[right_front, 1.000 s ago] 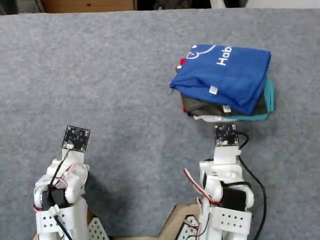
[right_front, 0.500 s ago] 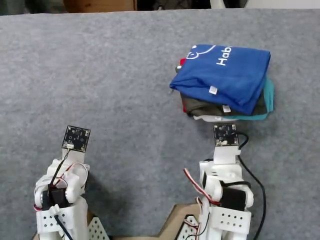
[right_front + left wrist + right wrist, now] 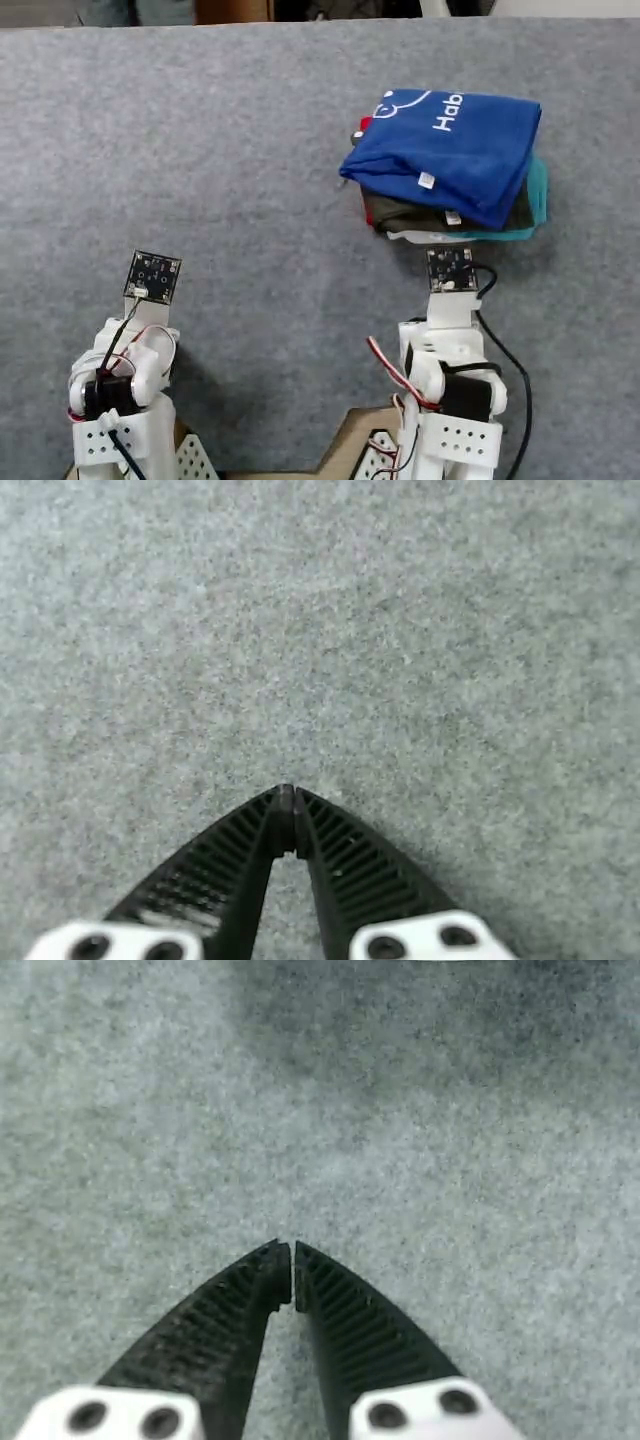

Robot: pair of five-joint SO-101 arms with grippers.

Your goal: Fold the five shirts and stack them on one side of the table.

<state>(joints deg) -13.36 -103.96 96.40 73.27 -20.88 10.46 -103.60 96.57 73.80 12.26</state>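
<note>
Left fingers (image 3: 225, 855) and right fingers (image 3: 350, 1330) pressed together; blue shirt (image 3: 455, 150) mostly covers stack (image 3: 400, 213).

The left arm (image 3: 125, 370) sits folded back at the near left, and the right arm (image 3: 450, 365) sits likewise at the near right. The left gripper (image 3: 288, 796) and the right gripper (image 3: 292, 1256) point down, jaws closed tip to tip.

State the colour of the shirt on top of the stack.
Blue with white print; the top shirt shows best in the high view.
</note>
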